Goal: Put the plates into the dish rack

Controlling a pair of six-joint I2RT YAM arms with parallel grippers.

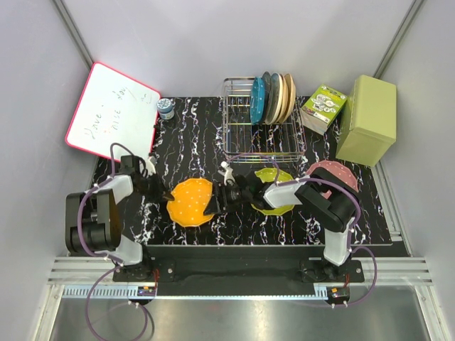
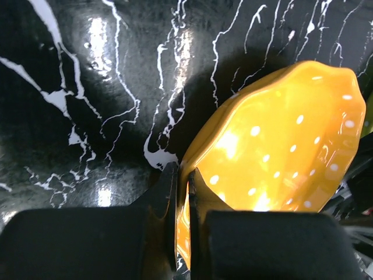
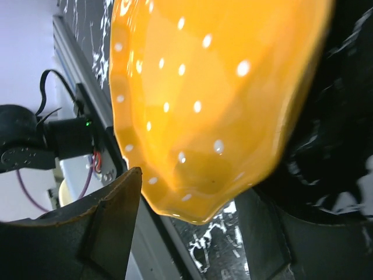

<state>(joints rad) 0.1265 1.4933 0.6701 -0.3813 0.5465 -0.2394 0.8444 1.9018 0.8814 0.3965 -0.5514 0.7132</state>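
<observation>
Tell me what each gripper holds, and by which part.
The left gripper pinches the orange plate by its rim. The right gripper straddles the opposite rim; it does not grip it yet.

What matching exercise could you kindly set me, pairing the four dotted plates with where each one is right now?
Column one:
1. orange plate
2. blue plate
3. yellow-green plate
4. pink plate

Column two:
A. standing upright in the dish rack
B. lying on the table, nearest the olive-green box
C. pinched at its rim by the left gripper
D. lying on the table just in front of the rack

Pairs: 1-C, 2-A, 3-D, 4-B.
</observation>
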